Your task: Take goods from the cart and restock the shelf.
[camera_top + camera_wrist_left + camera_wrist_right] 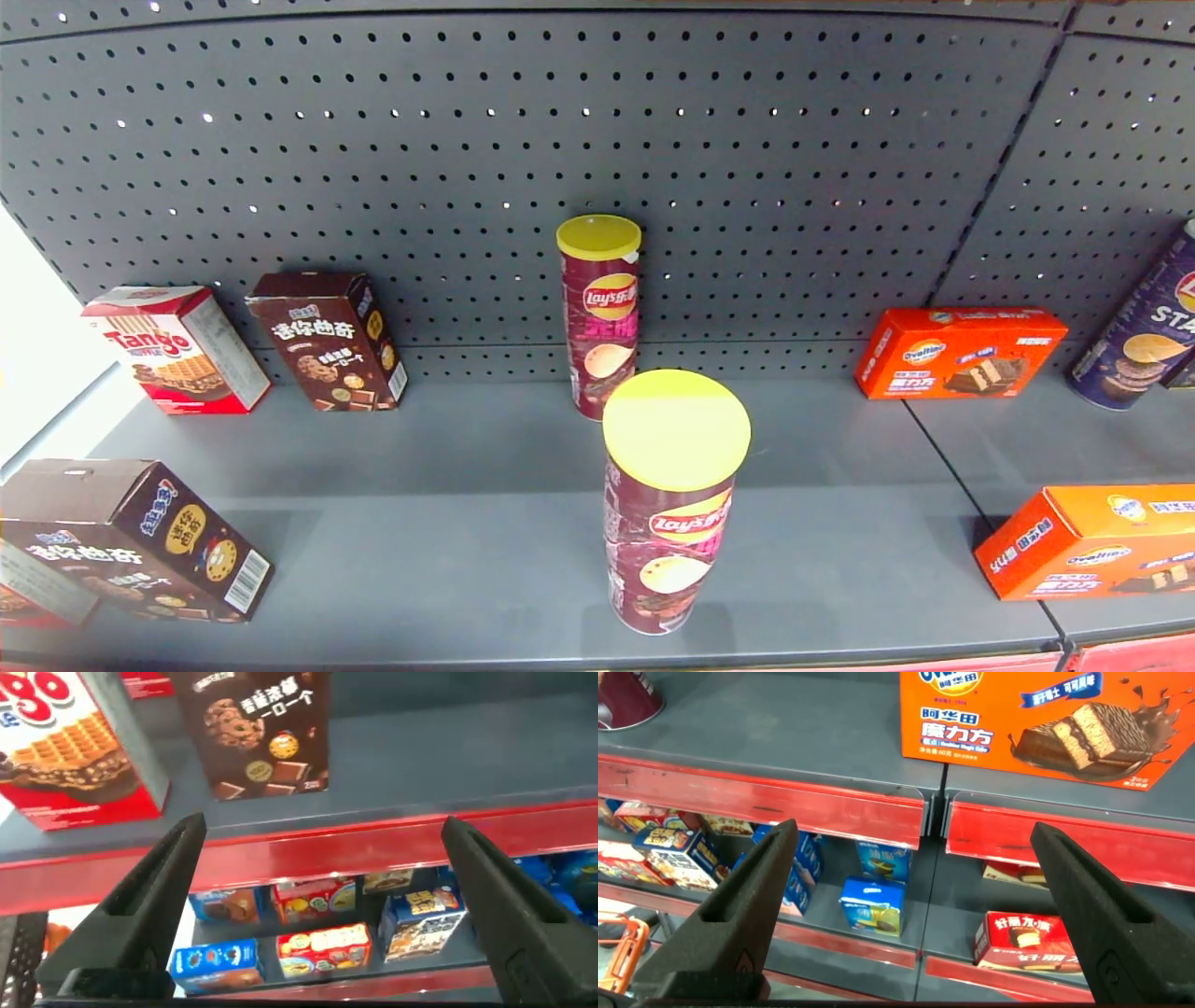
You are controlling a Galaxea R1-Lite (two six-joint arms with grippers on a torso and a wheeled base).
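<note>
Two maroon chip cans with yellow lids stand upright on the grey shelf (pixel 448 523): one near the front edge (pixel 674 504), the other by the pegboard back (pixel 600 317). My left gripper (pixel 322 831) hangs open and holds nothing, in front of the shelf's red edge strip (pixel 308 854), just below a brown cookie box (pixel 257 733) and a red wafer box (pixel 75 756). My right gripper (pixel 913 831) is also open with nothing in it, facing the red edge strip (pixel 785 793) below an orange chocolate box (pixel 1046 723). A can's base (pixel 626 695) shows beside it.
Red and brown boxes (pixel 177 350) (pixel 327 341) line the back left, and another brown box (pixel 131 541) lies front left. Orange boxes (pixel 962 353) (pixel 1092 541) and a blue can (pixel 1139 327) sit right. The lower shelf holds several small boxes (pixel 318 952) (pixel 873 905).
</note>
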